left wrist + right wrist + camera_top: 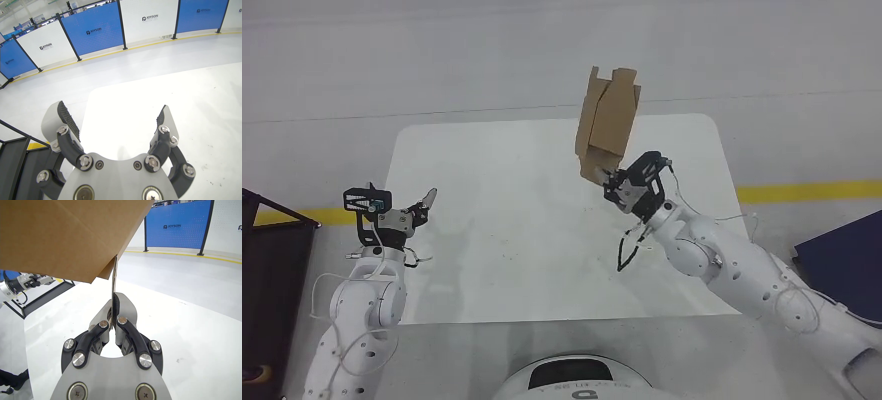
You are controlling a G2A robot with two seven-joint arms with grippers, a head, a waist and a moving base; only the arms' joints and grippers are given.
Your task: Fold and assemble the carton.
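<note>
Above the far right of the white table [502,260], partly folded brown cardboard carton [607,120] aloft, right gripper [114,306] pinched on its near edge, left gripper [113,109] spread wide and empty by the left edge.

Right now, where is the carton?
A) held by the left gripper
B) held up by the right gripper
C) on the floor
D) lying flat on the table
B: the right gripper is shut on an edge of the carton, clear of the table; the left gripper is open and empty.
</note>
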